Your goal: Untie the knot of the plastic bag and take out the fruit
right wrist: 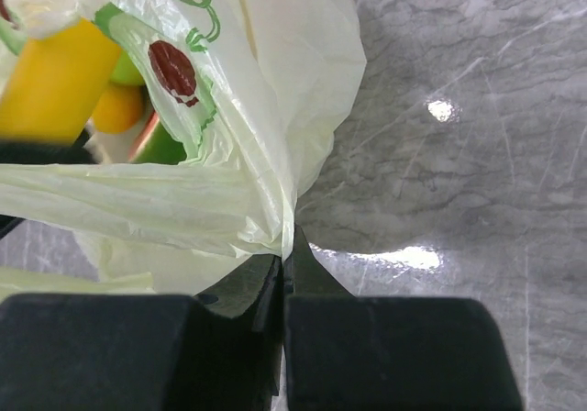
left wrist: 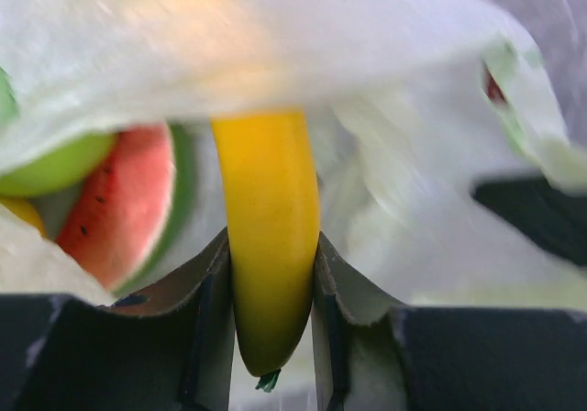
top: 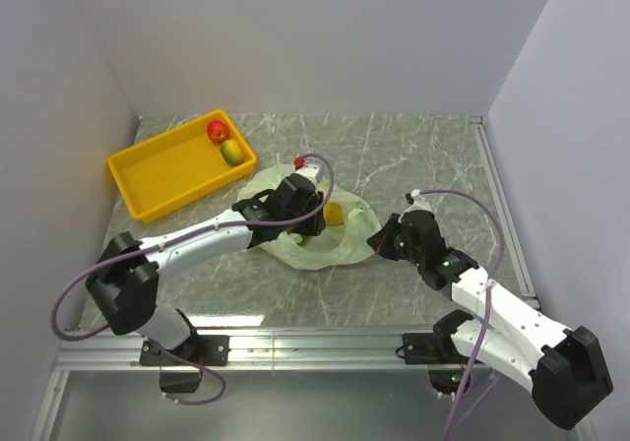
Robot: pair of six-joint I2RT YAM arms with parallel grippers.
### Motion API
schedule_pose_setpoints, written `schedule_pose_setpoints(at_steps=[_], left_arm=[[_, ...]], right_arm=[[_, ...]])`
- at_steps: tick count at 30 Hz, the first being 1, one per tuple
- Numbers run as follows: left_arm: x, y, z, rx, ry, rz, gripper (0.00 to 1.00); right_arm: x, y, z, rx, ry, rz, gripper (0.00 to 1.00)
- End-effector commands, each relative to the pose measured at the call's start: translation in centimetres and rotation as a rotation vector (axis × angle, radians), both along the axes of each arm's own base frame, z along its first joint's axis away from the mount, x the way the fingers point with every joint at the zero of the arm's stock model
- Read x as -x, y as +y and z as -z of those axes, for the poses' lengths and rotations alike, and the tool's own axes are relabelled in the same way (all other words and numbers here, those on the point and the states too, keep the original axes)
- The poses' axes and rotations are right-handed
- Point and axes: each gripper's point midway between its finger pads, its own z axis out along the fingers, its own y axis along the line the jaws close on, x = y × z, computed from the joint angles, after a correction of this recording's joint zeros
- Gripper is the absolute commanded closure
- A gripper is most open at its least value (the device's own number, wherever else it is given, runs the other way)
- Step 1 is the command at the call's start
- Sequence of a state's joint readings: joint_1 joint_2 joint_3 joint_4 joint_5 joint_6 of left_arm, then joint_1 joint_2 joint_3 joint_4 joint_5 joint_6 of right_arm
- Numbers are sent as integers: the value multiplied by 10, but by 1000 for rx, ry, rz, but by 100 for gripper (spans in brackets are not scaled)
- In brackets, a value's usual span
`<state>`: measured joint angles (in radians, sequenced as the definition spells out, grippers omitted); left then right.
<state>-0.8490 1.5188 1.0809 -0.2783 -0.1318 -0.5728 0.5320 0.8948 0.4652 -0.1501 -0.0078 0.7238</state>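
Note:
The pale green plastic bag (top: 313, 249) lies open in the middle of the table, and no knot shows on it. My left gripper (left wrist: 272, 246) reaches into its mouth and is shut on a yellow banana (left wrist: 272, 200), which stands between the fingers. Beside the banana in the bag lie a watermelon slice (left wrist: 124, 205) and a green apple (left wrist: 55, 165). My right gripper (right wrist: 287, 246) is shut on the bag's right edge (right wrist: 266, 218) and holds it out. In the right wrist view the banana (right wrist: 55, 81) and a small orange fruit (right wrist: 117, 106) show through the opening.
A yellow tray (top: 162, 170) stands at the back left of the table, holding a red apple (top: 218, 129) and a green-red mango (top: 231, 152) in its far corner. White walls close in the grey marble table (top: 433, 165) on three sides.

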Motion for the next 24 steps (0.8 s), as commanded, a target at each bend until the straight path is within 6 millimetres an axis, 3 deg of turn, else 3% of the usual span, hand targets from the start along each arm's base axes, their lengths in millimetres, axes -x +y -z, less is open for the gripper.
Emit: schedule_pose_setpoints(at_steps=[1,4,6,10,18,21,24], left_arm=[[50,-1,-15,36,93,227,97],[74,-3,-33,92,83,367,99],[96,-6,-55,158,90,478,99],[109,2,-83,176,48,559,99],[68,47,-152,383,-76,436,99],[40,66,-178,417,-167,340,99],[-12,102,-181,333,-235,73,99]], right_arm=[[-17,1,-22,10,-72,14,100],[-19,0,-24,20,-75,14,100],[-19,0,-23,22,-75,17,100],[-19,-1,-20,28,-67,18,100],[-16,-3,-20,25,-73,24,100],[-14,-4,-22,19,-78,23,100],[-12,-5,-23,16,-82,20,100]])
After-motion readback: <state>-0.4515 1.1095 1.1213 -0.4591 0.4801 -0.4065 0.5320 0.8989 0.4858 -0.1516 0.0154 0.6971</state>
